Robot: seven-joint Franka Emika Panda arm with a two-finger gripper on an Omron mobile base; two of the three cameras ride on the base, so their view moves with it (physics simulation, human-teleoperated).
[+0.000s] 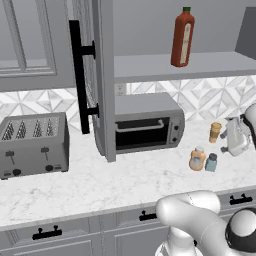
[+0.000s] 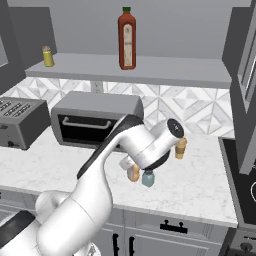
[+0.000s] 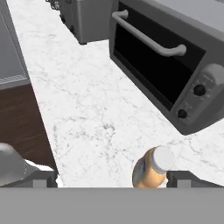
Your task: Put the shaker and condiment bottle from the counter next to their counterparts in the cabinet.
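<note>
Orange and squat, the condiment bottle [image 1: 197,159] had a white cap and a pale label, and you saw it upright on the marble table [image 1: 100,185]. Just beside it stood the shaker [image 1: 211,162], pale teal and glassy. A tan cylinder [image 1: 215,132] was behind them, near the wall. Your end effector [image 3: 111,178] hung above the condiment bottle with its fingers spread wide and nothing between them. The toaster oven [image 1: 147,125] stood near on one side. Up on the cabinet shelf [image 2: 150,70] you had the tall red bottle [image 2: 127,39] and a small yellow shaker [image 2: 48,56].
</note>
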